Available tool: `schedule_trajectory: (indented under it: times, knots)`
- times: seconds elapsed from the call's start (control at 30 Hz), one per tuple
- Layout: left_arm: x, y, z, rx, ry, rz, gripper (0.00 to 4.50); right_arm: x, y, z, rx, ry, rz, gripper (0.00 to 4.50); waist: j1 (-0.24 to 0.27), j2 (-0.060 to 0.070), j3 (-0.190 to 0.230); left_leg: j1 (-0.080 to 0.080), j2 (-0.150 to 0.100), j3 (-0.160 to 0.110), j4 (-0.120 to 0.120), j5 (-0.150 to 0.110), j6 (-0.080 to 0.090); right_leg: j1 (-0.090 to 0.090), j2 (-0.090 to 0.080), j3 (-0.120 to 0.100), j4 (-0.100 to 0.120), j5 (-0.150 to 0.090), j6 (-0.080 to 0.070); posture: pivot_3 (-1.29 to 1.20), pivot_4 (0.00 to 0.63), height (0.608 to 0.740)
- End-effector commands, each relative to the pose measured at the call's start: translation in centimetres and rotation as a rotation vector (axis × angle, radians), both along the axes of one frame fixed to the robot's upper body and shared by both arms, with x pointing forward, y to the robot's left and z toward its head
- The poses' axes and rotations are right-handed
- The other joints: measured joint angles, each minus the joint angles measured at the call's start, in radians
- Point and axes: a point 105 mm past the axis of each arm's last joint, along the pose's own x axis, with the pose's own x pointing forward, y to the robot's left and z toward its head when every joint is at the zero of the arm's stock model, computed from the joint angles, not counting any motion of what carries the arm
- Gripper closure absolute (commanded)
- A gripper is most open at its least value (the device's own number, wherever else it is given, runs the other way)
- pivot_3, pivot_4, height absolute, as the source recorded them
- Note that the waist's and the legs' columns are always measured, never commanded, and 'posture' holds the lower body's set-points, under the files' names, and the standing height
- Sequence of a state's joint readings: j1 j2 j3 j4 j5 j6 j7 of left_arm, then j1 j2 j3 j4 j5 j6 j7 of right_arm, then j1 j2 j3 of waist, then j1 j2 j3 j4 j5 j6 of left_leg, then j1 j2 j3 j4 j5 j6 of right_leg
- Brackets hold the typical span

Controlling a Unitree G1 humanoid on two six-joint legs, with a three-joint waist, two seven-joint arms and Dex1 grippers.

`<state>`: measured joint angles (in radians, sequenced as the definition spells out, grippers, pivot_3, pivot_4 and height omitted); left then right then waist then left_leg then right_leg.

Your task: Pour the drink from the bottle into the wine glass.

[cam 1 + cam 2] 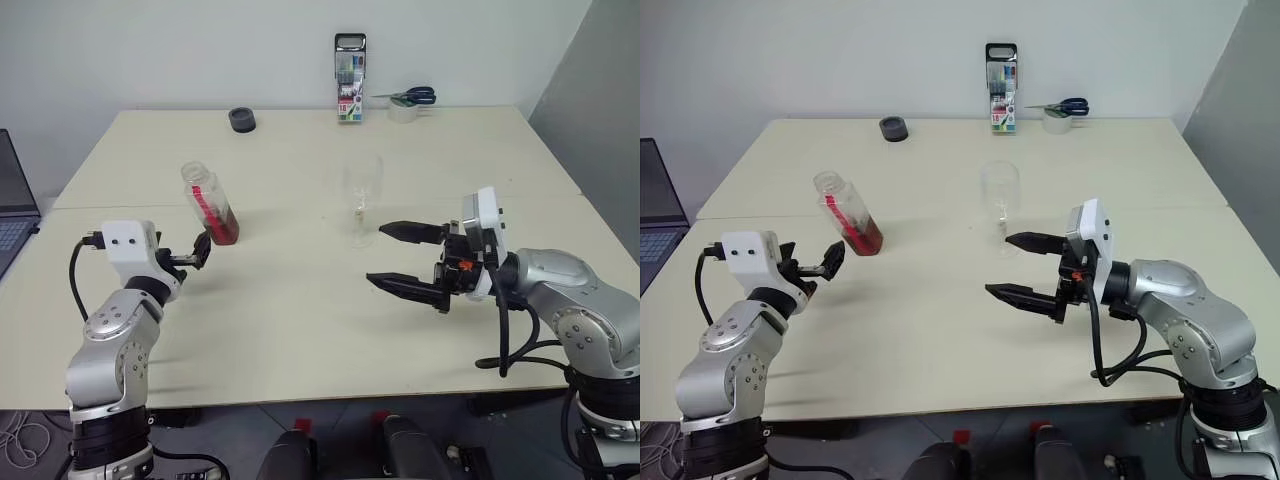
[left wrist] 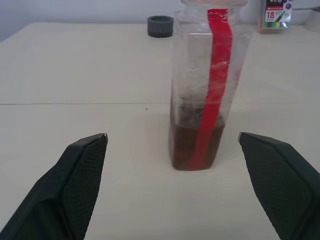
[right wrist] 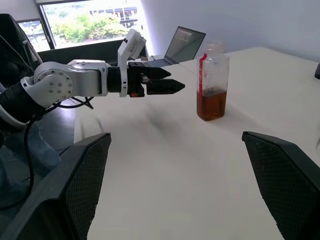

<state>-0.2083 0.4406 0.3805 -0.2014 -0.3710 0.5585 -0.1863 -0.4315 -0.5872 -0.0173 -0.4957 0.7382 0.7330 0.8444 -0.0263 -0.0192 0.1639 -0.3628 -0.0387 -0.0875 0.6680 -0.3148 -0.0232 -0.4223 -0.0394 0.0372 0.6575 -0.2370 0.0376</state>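
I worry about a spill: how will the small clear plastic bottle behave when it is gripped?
The small clear plastic bottle looks uncapped, so tilting could spill the amber drink. Being only about a third full, it is probably light. Thin walls may flex under a firm squeeze.

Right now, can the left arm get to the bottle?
Probably yes. The left pincer is open and points at the bottle, which stands just ahead of it with bare table between them.
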Motion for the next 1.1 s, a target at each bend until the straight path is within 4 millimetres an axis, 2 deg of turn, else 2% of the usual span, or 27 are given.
schedule_trajectory:
  times: [0.03,0.4,0.77,1.1]
  knots:
    - [0.3,0.6,1.8,0.04,-0.065,0.017,0.0,-0.5,0.2,0.6,0.007,-0.054,0.008,0.02,0.0,0.0,0.0,0.0,0.0,0.0,0.0,0.0,0.0,0.0,0.0,0.0,0.0,0.0,0.0,0.0,0.15,0.74]
    - [3.0,-0.9,2.5,0.061,-0.07,-0.107,0.0,-0.1,0.3,0.6,0.036,-0.053,-0.032,0.02,0.001,0.0,0.0,0.0,0.0,0.0,0.0,0.002,-0.003,0.0,0.0,0.0,0.0,0.0,0.0,0.0,0.15,0.74]
    - [4.9,-0.6,2.6,0.105,-0.077,-0.135,0.0,0.2,0.2,1.2,0.03,-0.072,-0.068,0.02,0.001,0.0,0.0,0.0,0.0,0.0,0.0,0.002,-0.003,-0.001,0.0,0.0,0.0,0.0,0.0,0.0,0.15,0.74]
    - [8.1,-1.4,1.6,0.133,-0.065,-0.205,0.0,0.3,0.5,1.7,0.043,-0.072,-0.07,0.02,-0.001,0.0,0.0,-0.001,0.0,0.001,0.001,0.002,-0.003,-0.001,0.0,0.0,0.0,0.0,0.0,0.0,0.15,0.74]
